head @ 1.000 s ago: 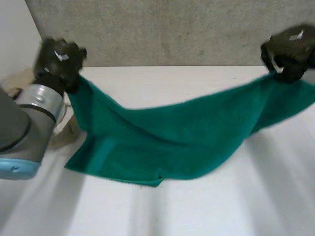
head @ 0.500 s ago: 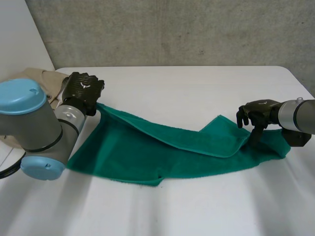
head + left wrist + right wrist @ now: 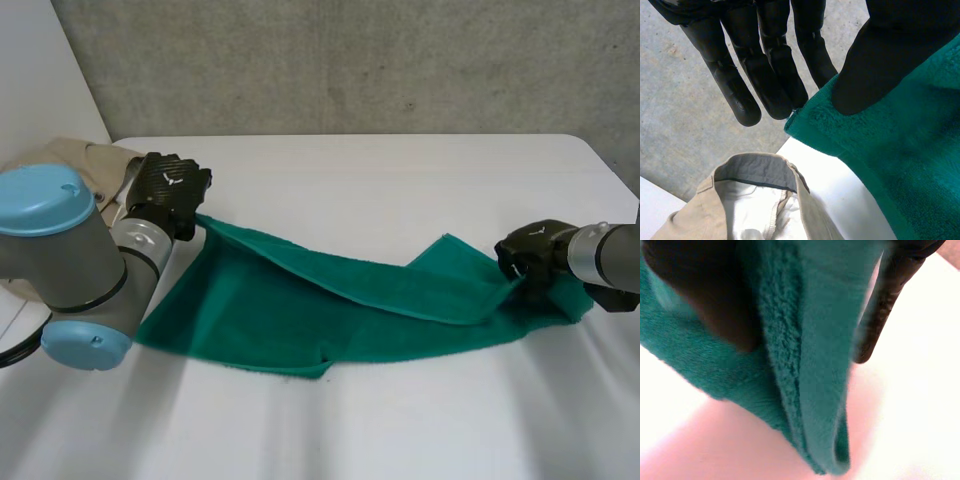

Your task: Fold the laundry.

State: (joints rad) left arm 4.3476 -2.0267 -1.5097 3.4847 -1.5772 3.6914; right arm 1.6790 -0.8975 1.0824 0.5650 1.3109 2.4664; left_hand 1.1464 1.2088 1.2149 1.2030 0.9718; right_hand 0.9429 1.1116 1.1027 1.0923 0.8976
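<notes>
A green towel (image 3: 330, 310) lies stretched across the white table (image 3: 400, 170), its far edge folded forward over the middle. My left hand (image 3: 168, 188) is at the towel's far left corner. In the left wrist view the thumb (image 3: 880, 60) presses that corner of the towel (image 3: 910, 150) against the straight fingers (image 3: 765, 75). My right hand (image 3: 535, 252) sits curled on the towel's right end. In the right wrist view a fold of the towel (image 3: 810, 340) hangs between the thumb (image 3: 705, 295) and a finger (image 3: 885, 305).
A beige garment (image 3: 95, 160) lies bunched at the table's far left corner, just behind my left hand; its waistband (image 3: 755, 172) is beyond the left hand's fingertips. A grey wall stands behind the table.
Both hands came down from holding the towel stretched in the air, and it now rests on the table. The right hand opened briefly over the towel's right end, then closed on it.
</notes>
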